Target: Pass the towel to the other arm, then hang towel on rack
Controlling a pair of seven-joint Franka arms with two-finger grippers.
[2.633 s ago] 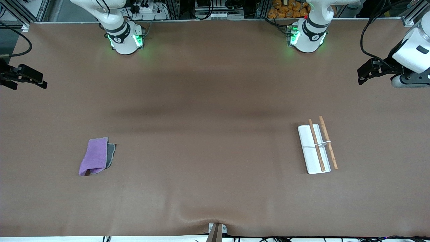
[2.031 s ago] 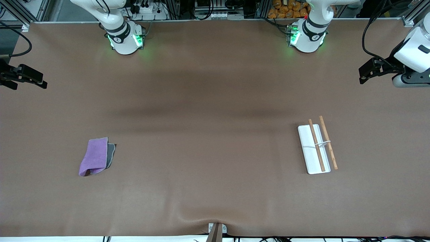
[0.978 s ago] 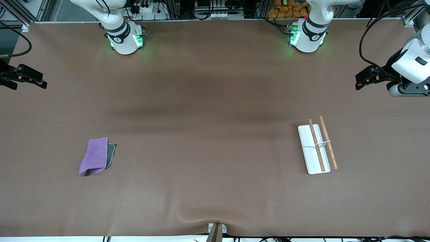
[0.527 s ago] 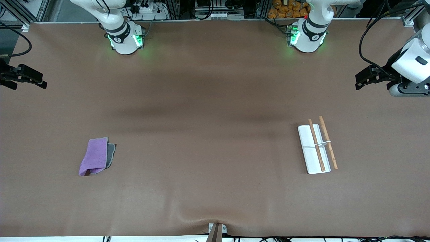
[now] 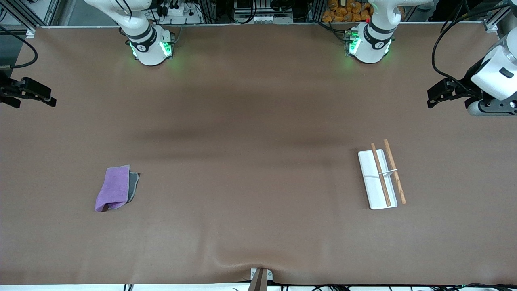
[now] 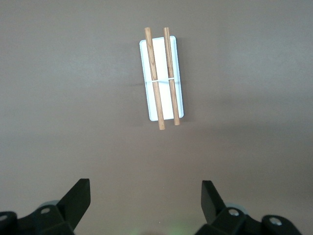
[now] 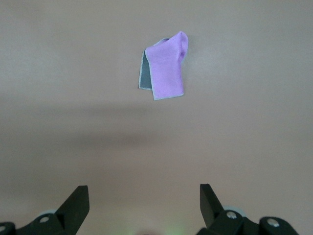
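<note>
A: Where's everything from my seat?
B: I see the towel [image 5: 116, 188] folded in the frame's lower left on bare tabletop [image 5: 250, 161], the rack [image 5: 381, 176] at lower right, well apart.
A: Claws?
B: Right claw [image 5: 30, 93] and left claw [image 5: 438, 92] hang wide open, empty, at the frame's edges.

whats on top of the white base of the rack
On the rack, two thin wooden rods run lengthwise, joined by a thin white crosspiece; one rod overhangs the base edge. The base strips under the rods are hidden. The towel isn't on it.
</note>
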